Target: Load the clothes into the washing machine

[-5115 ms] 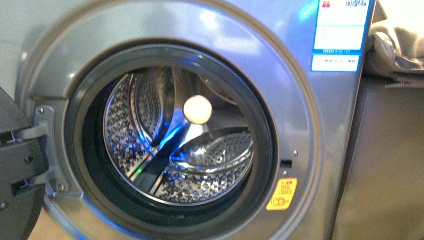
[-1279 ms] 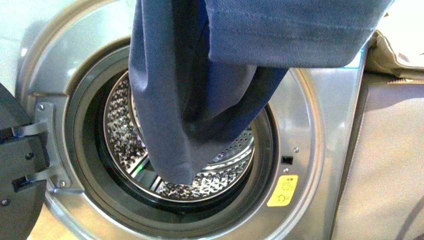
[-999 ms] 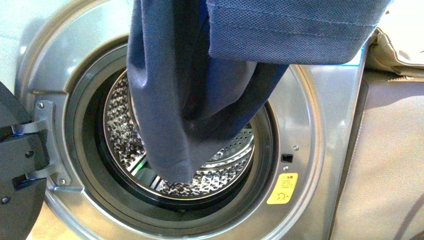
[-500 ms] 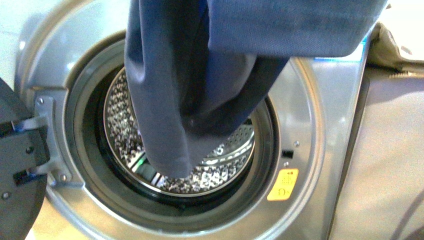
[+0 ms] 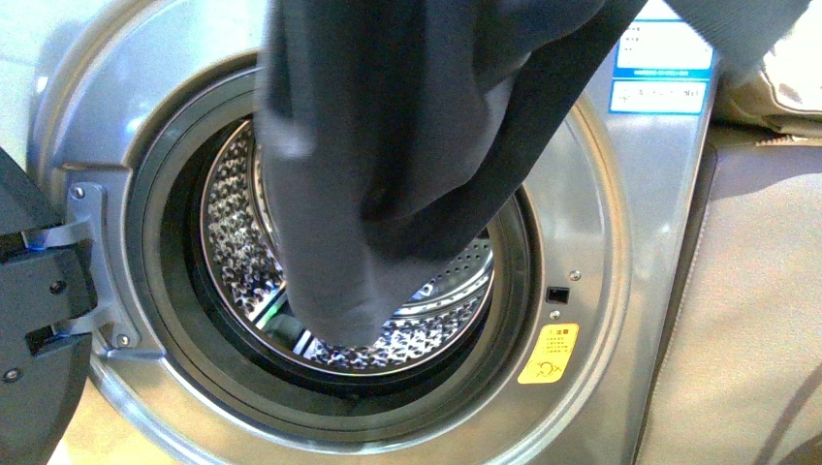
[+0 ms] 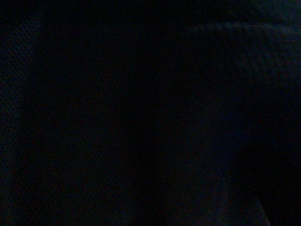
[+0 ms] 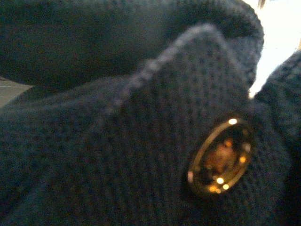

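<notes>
The clothes (image 5: 388,174) hang as a heavy, dark navy mass from the top edge of the front view, blurred and folded into thick vertical pleats that taper to a rounded tip low in the round porthole of the washing machine (image 5: 591,291). Whether that tip is already past the opening or just in front of it cannot be told. The machine's front is smooth, brushed silver-grey. A broad, dark rubber gasket (image 5: 165,281) rings the shiny perforated steel drum (image 5: 233,242), whose dimpled wall glints on either side of the fabric. A yellow warning sticker (image 5: 548,354) sits low beside the porthole and a blue-white label (image 5: 664,68) sits high on the same side, partly covered by cloth. The dark door (image 5: 34,320) stands swung open on its metal hinge (image 5: 92,271). Next to the machine is a plain beige-grey panel (image 5: 756,310) with a crumpled beige cloth (image 5: 785,87) on top. Close up in the right wrist view the garment shows a coarse, pebbly knit weave with a raised stitched edge and a round brass-coloured snap button (image 7: 221,157) set into it. The left wrist view is dark. Neither the left gripper nor the right gripper shows anywhere — fabric fills the right wrist view — so whether either is clenched on the cloth or released cannot be told.
</notes>
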